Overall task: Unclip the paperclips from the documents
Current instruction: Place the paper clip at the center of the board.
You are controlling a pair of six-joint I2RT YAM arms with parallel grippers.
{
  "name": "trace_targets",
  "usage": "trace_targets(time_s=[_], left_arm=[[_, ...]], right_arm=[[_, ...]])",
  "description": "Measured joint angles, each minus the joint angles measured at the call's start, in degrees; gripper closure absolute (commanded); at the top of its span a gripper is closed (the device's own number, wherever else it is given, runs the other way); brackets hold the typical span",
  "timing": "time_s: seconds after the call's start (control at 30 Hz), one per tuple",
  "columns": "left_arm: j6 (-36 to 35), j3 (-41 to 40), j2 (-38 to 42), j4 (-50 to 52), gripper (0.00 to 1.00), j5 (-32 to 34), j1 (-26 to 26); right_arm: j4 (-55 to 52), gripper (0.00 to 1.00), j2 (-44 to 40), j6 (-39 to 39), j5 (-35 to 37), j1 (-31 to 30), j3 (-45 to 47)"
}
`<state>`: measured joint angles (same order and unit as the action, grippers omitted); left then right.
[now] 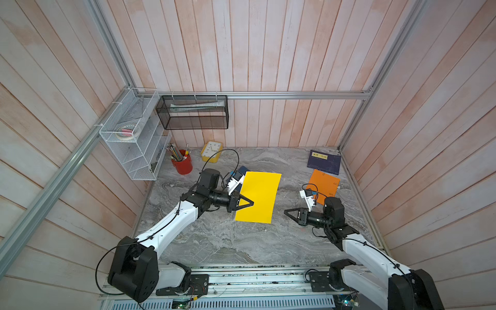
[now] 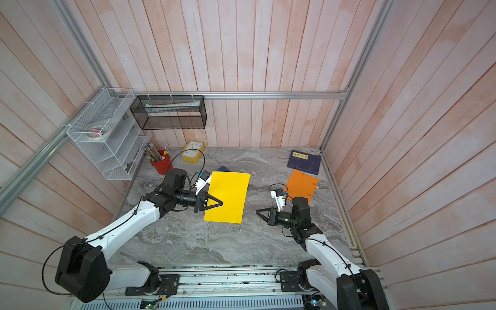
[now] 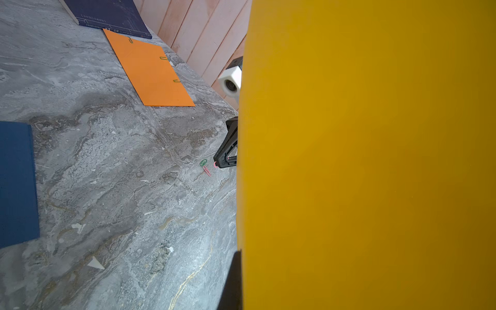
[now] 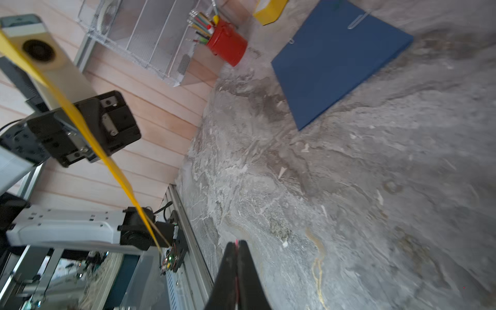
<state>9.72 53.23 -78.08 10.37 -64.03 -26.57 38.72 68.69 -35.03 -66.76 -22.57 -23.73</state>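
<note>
At the yellow document's [image 1: 259, 197] edge nearest my left arm, my left gripper [image 1: 251, 204] is clamped on the sheet, holding it clear of the table [image 1: 214, 241]. Past its opposite edge, my right gripper [image 1: 286, 212] is closed on a pink paperclip [image 4: 236, 242]. A green paperclip [image 3: 203, 162] and a red paperclip [image 3: 206, 170] lie loose just beside that tip. The blue document [image 4: 338, 59] lies flat behind the yellow document. The orange document [image 1: 323, 183], bearing three green clips [image 3: 163, 57], lies well apart from it.

left arm [image 1: 171, 222] extended toward centre | left gripper [image 1: 251, 203] clamped on yellow document [image 1: 259, 197] edge | right arm [image 1: 362, 249] folded at elbow | right gripper [image 1: 286, 212] facing left gripper, pinching reddish paperclip [image 4: 236, 242]
</note>
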Motion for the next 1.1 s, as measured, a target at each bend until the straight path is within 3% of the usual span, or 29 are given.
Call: trace_targets(time_s=[1.1], left_arm=[[-1.6,0.0,0.5,0.8,1.0,0.0,0.1]], right_arm=[[-0.2,1.0,-1.3,-0.1,-0.2,0.2,0.0]])
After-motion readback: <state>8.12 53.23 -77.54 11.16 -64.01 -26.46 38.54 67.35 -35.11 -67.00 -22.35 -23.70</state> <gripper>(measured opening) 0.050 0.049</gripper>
